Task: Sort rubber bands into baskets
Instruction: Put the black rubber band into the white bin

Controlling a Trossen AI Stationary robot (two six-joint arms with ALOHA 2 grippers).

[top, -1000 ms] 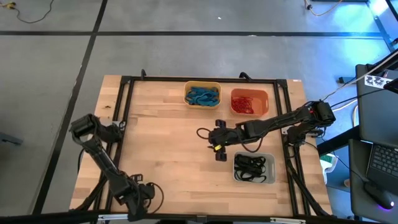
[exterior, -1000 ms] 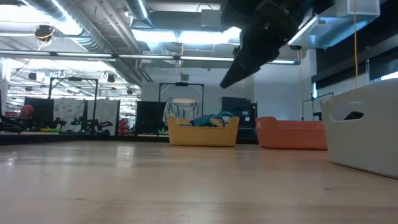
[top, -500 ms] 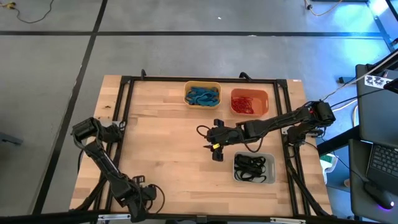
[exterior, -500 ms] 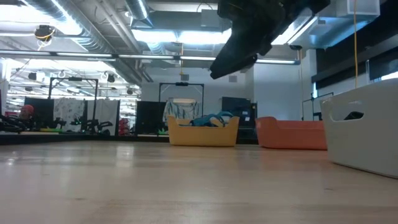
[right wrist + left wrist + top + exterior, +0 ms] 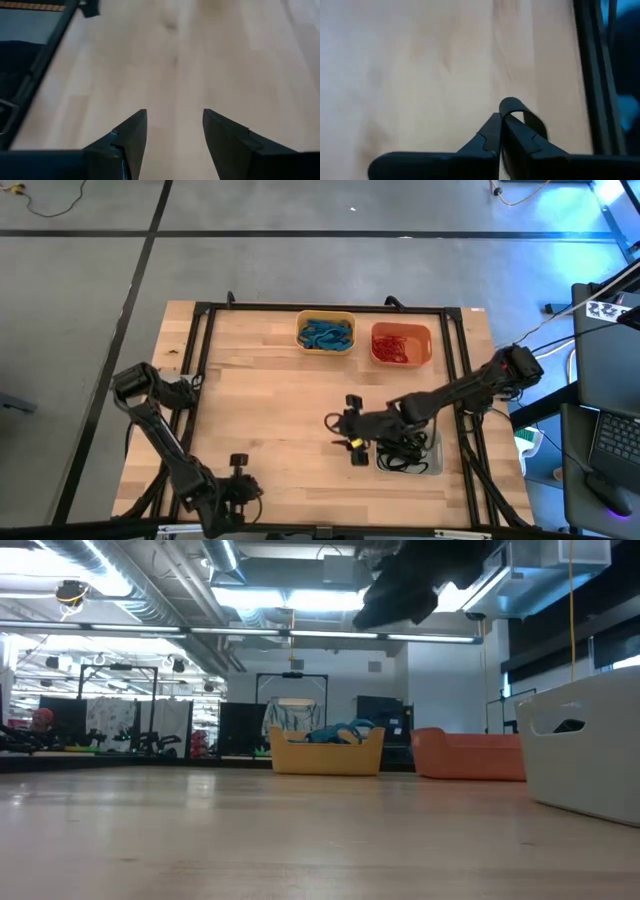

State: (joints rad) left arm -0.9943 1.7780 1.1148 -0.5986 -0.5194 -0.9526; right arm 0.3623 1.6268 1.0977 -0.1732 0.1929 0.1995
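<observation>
Near the table's front left corner, my left gripper (image 5: 238,470) (image 5: 501,117) is shut on a black rubber band (image 5: 522,114). My right gripper (image 5: 353,442) (image 5: 174,125) hangs open over bare wood, just left of the pale grey basket (image 5: 408,450), with nothing between its fingers. That basket holds black rubber bands, and my right arm partly covers it. At the far edge, the yellow basket (image 5: 326,332) holds blue bands and the orange basket (image 5: 401,345) holds red ones. The low view shows all three baskets and my right gripper (image 5: 400,585) high up. My left gripper pinches the black rubber band between its two shut fingers. A short loop of the band (image 5: 525,116) stands out past the fingertips. The fingers slant down over the bare wood. Whether the loop touches the table cannot be told.
A black metal frame (image 5: 200,350) runs along the table's left, far and right sides. Bare wood lies in the middle and on the left half of the table (image 5: 270,410). Thick black cables hang by the right gripper.
My right gripper has gone toward the table's near edge, along the left side of the pale grey basket, and has stayed open. My left gripper has turned at the wrist near the front left corner.
</observation>
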